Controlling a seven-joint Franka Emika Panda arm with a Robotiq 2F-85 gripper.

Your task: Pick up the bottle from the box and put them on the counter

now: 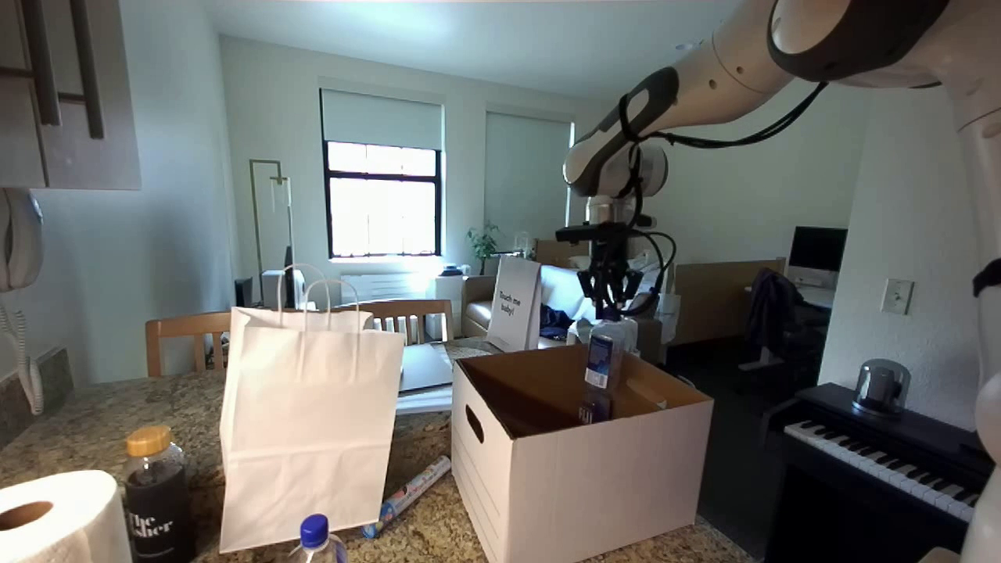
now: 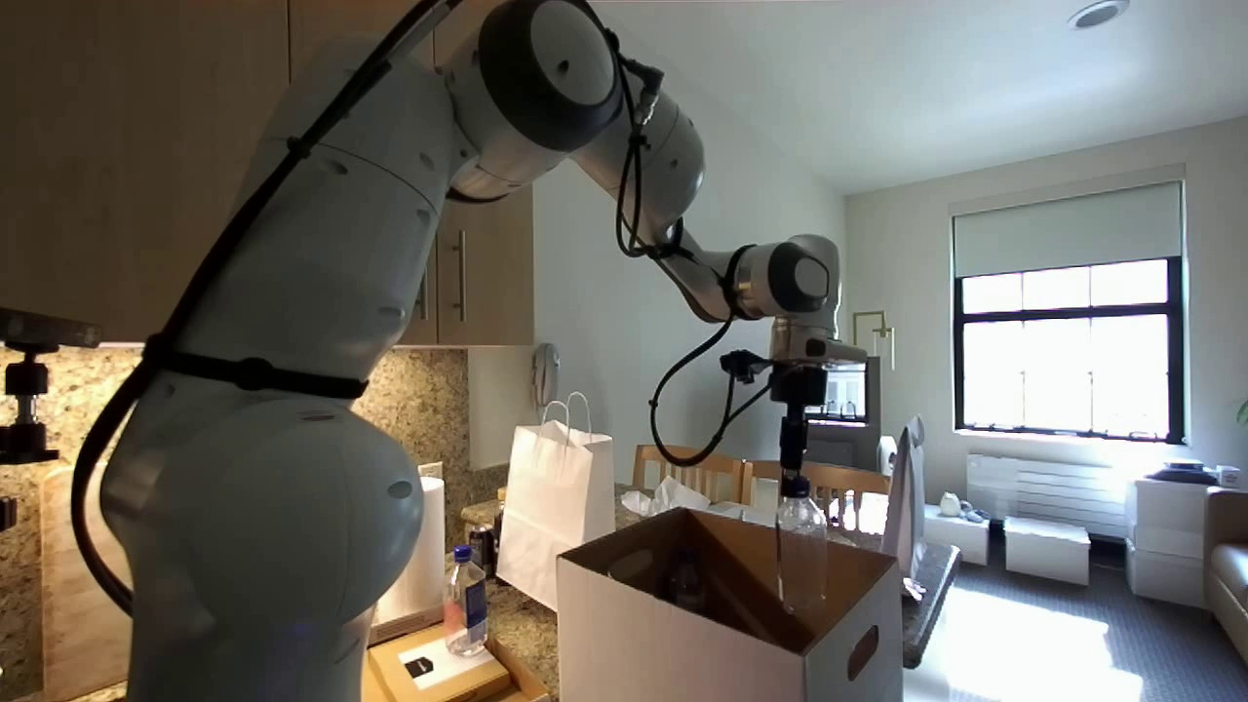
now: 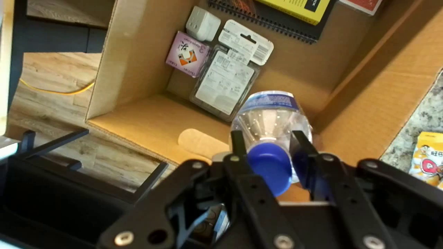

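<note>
A clear bottle (image 1: 600, 361) with a blue cap hangs upright over the opening of the white box (image 1: 602, 477), its label showing. My gripper (image 1: 610, 310) points straight down and is shut on this bottle at the cap. In the wrist view the fingers (image 3: 238, 143) stand on both sides of the blue cap (image 3: 270, 169). Another bottle (image 2: 685, 580) shows dimly inside the box in an exterior view. A further blue-capped bottle (image 2: 466, 609) stands near the arm's base, on a flat carton. Speckled counter (image 1: 426, 528) shows between bag and box.
Left of the box stands a tall white paper bag (image 1: 313, 430), with a printed tube (image 1: 410, 494) lying between. A dark jar (image 1: 159, 500) and paper roll (image 1: 70, 520) are nearby. Inside the box lie a blister pack (image 3: 225, 81), purple packet (image 3: 187, 53) and notebook (image 3: 277, 24).
</note>
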